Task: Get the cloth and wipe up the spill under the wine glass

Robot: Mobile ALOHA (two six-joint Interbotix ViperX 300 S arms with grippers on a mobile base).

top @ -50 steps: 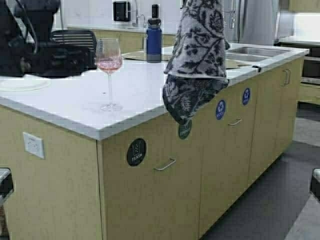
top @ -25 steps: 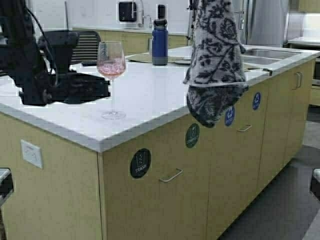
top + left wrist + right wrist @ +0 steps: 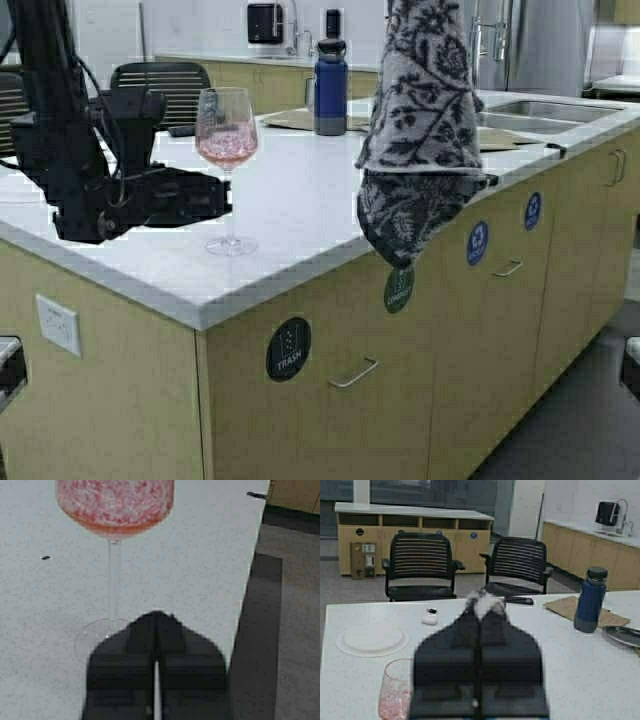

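Observation:
The wine glass (image 3: 227, 140) stands near the front edge of the white counter (image 3: 300, 210), its bowl tinted pink. My left gripper (image 3: 222, 198) is slightly open and empty, low over the counter just left of the glass stem. In the left wrist view the tips (image 3: 157, 616) sit just short of the stem (image 3: 114, 580) and beside the round foot. The cloth (image 3: 420, 120), dark grey and white with a vine pattern, hangs from above over the counter edge, right of the glass. My right gripper (image 3: 481, 611) is shut on a tuft of the cloth (image 3: 481, 601); the gripper itself is out of the high view.
A dark blue bottle (image 3: 330, 85) stands behind the glass beside a brown mat (image 3: 570, 607). A white plate (image 3: 370, 640) and a small white object (image 3: 428, 620) lie at the far side. Two black chairs (image 3: 420, 565) stand beyond. A sink (image 3: 545, 110) is at the right.
The robot has moved, so the counter now sits nearer and further right. My left arm has come down and reached up to the glass stem. The cloth still hangs from the right gripper.

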